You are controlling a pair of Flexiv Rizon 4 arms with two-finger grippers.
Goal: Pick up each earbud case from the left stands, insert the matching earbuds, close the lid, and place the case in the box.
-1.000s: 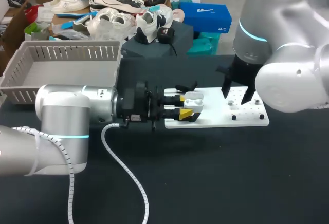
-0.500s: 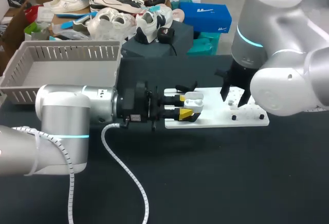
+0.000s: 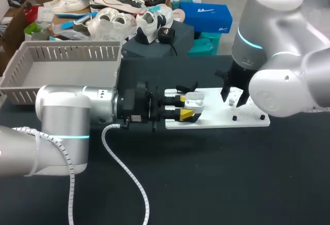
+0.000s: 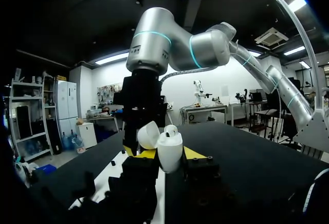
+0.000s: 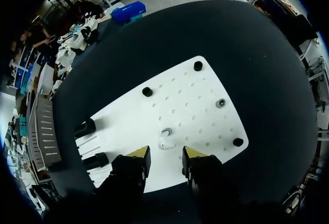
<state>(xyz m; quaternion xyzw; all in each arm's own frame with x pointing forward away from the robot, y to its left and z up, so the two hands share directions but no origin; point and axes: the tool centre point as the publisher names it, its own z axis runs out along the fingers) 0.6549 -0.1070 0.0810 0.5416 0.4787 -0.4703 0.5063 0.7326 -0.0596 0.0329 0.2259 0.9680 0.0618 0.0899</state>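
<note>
A grey box (image 3: 72, 54) stands at the left of the tabletop (image 3: 232, 173). The left fingers (image 3: 186, 114) clamp the open-lidded earbud case (image 3: 194, 100) over the white board (image 3: 216, 119). The right fingers (image 5: 139, 153) hang spread above an earbud (image 5: 165, 141) lying on that board.

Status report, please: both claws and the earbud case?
Left claw shut on open earbud case, over white board. Right claw open, above loose earbud on board. Nothing between claw and earbud.

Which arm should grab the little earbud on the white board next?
Right. The right gripper hangs open just over the earbud on the white board, while the left gripper is busy holding the open earbud case.
</note>
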